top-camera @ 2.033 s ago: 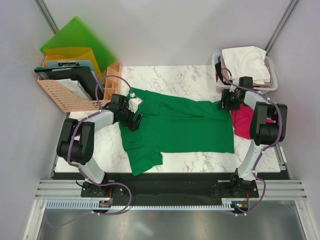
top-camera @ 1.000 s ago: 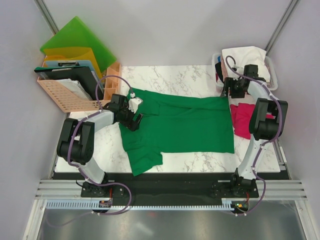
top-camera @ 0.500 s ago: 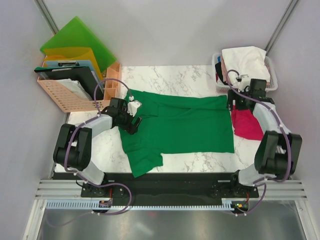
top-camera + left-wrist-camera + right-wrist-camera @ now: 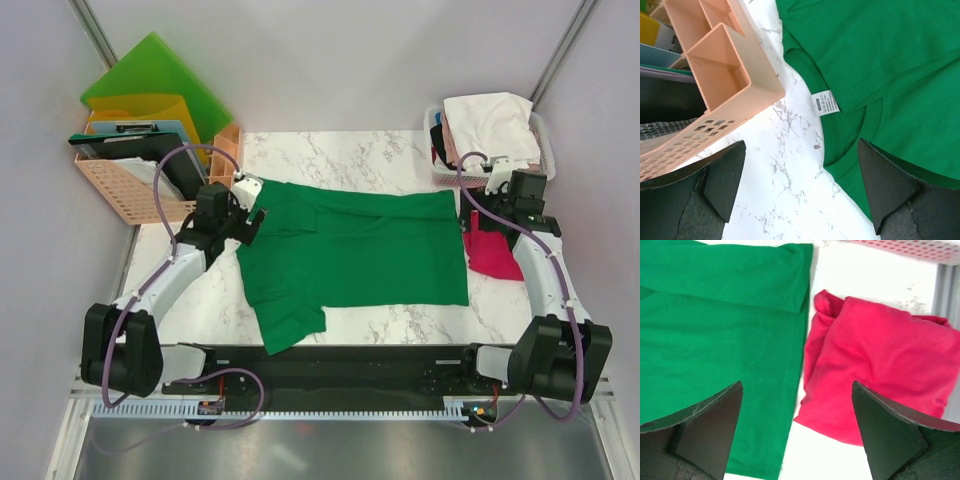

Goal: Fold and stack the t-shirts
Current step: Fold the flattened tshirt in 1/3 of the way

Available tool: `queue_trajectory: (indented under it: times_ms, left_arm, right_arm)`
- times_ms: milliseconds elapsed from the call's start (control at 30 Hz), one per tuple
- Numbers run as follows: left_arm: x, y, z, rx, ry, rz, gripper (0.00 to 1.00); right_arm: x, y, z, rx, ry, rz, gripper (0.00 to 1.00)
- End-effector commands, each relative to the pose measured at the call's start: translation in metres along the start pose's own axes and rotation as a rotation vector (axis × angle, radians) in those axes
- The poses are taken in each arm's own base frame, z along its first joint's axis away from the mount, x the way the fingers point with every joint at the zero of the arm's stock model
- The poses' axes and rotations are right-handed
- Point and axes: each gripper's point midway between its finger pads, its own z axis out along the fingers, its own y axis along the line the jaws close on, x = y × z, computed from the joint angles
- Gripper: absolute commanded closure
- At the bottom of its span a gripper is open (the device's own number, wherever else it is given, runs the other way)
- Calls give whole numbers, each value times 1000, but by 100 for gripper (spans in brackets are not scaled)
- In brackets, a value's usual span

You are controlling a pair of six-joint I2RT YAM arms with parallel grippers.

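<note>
Since the green shirt (image 4: 360, 250) lies flat across the middle of the bench (image 4: 350, 160), its far edge already turned in, it seems laid out for folding. Both tools hang over its ends, spread wide and pinching nothing: the left tool (image 4: 802, 185) above the collar, the right tool (image 4: 797, 432) above the hem. The red shirt (image 4: 875, 385) sits bunched just beside that hem. Only the overhead view shows more than an edge of the basket (image 4: 548, 165) of white shirts (image 4: 490, 115). Only the left wrist view shows the neck label (image 4: 824, 102).

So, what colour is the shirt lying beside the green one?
The shirt is plain magenta-red; clearest in the right wrist view.
</note>
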Motion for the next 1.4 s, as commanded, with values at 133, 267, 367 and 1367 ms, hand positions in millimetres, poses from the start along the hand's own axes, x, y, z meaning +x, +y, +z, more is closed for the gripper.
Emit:
queue_trajectory:
  times_ms: [133, 267, 367, 1367]
  left_arm:
    - [-7, -17, 4, 110, 42, -54, 0]
    - [-22, -35, -13, 215, -13, -56, 0]
    - [-20, -44, -20, 262, 1, -23, 0]
    - [19, -59, 61, 285, 301, -71, 0]
  right_arm:
    - [-6, 21, 4, -148, 57, 38, 6]
    - [-13, 18, 10, -175, 115, 22, 6]
    - [-1, 28, 15, -243, 167, 27, 6]
    - [12, 68, 77, -390, 279, 5, 21]
